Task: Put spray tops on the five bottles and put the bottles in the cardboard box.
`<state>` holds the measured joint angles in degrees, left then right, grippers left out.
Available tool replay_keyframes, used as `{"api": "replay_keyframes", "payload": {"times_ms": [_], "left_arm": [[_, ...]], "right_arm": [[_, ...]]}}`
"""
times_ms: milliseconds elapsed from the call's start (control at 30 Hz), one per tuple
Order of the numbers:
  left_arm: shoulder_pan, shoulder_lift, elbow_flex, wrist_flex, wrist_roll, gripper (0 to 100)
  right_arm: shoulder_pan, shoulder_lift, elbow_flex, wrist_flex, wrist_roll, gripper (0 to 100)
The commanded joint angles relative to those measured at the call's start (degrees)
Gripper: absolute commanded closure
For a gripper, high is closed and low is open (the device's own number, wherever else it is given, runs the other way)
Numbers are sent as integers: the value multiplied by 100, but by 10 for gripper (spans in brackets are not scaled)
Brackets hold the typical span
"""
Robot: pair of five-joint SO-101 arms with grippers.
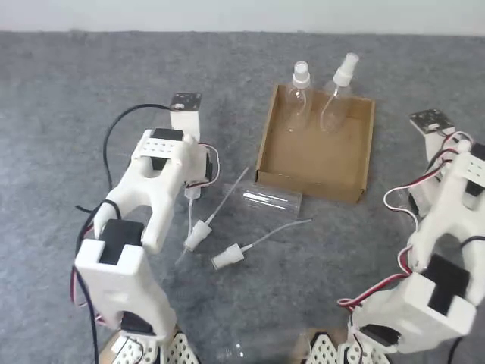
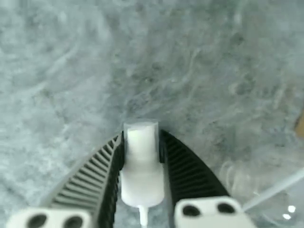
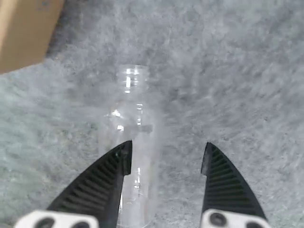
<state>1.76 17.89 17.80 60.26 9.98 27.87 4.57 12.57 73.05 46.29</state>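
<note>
The left gripper (image 2: pixel 141 137) is clamped on a white spray top (image 2: pixel 141 175), which is pinched between the ribbed fingers over the grey carpet (image 1: pixel 68 106). In the high view this is seen left of centre. The right gripper (image 3: pixel 168 145) is half open and nothing is held in it. A clear uncapped bottle (image 3: pixel 129 109) is seen on the carpet beyond it, partly covered by one finger (image 3: pixel 102 180).

At the centre of the high view a first loose top (image 1: pixel 198 233) and a second loose top (image 1: pixel 229 258) are lying near each other. A lying bottle (image 1: pixel 271 201) is found just below the cardboard box (image 1: pixel 265 140). In the box, against its upper wall, a left capped bottle (image 1: pixel 299 102) and a right capped bottle (image 1: pixel 335 106) are standing side by side.
</note>
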Motion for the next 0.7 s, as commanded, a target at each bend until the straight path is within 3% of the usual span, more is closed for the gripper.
{"api": "replay_keyframes", "payload": {"times_ms": [0, 333, 500, 667], "left_arm": [[193, -114, -453, 79, -369, 962], [255, -123, -1051, 844, -905, 965], [53, -281, -268, 62, -1398, 979], [26, -1354, 892, -448, -1741, 977]], "right_arm": [[92, -92, -18, -92, 88, 810], [84, -110, -18, -84, 79, 810], [110, -101, -18, -101, 79, 810], [84, -101, -18, -92, 88, 810]]}}
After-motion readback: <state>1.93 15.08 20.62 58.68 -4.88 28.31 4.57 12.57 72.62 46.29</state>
